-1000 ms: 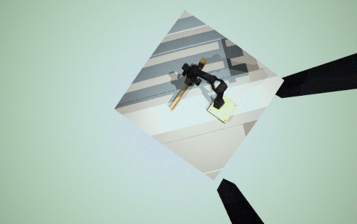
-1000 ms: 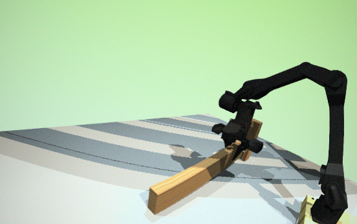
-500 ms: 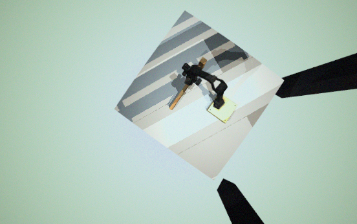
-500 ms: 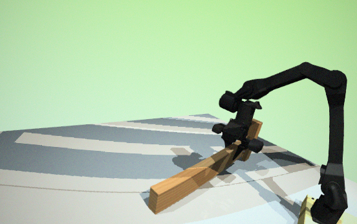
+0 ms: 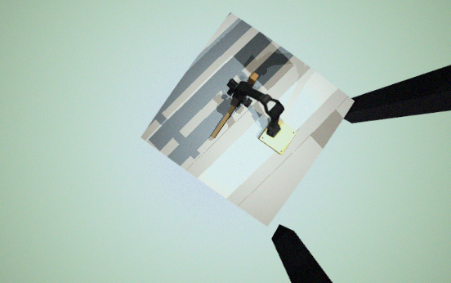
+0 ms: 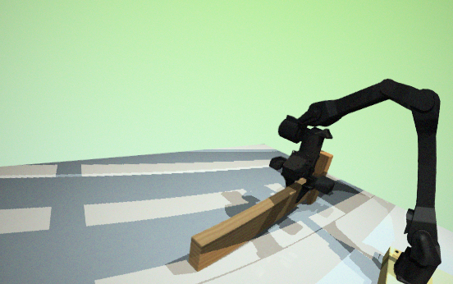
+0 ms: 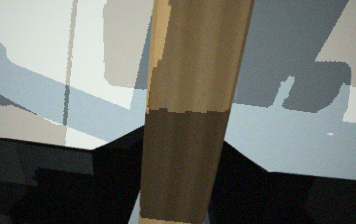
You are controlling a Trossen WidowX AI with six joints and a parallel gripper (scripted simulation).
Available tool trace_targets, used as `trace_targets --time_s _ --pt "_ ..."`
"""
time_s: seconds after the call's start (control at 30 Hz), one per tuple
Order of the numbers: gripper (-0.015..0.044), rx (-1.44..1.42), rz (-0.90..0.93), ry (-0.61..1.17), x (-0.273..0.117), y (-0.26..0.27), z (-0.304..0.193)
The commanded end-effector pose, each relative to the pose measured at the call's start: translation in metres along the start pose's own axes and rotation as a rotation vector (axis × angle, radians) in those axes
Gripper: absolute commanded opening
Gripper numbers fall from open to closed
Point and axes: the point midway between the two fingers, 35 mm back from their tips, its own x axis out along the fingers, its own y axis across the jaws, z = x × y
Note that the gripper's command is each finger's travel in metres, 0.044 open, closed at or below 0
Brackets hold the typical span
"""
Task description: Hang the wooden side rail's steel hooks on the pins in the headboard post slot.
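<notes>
Fingers shut on wooden rail.

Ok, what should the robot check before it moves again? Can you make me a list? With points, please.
- End effector (image 5: 237,98) (image 6: 301,189) (image 7: 179,131) gripping the rail (image 5: 223,124) (image 6: 242,222) (image 7: 195,65): ok
- Rail between both fingers: ok
- Rail's post end near the post (image 5: 254,78) (image 6: 327,159): ok
- Hooks sitting on the pins: cannot tell, they're hidden
- Rail's far end resting on the table (image 5: 253,163) (image 6: 135,250) (image 7: 30,30): cannot tell, it's low, but touching isn't certain
- End effector let go and away: not ok
</notes>
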Motion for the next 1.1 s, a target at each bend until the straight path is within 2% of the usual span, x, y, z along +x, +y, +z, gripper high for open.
trace_targets --time_s 0.0,1.07 --pt "0.0 -0.004 -0.006 0.002 -0.0017 -0.001 -0.0008" --pt "0.0 -0.004 -0.006 0.002 -0.0022 -0.0014 -0.004"
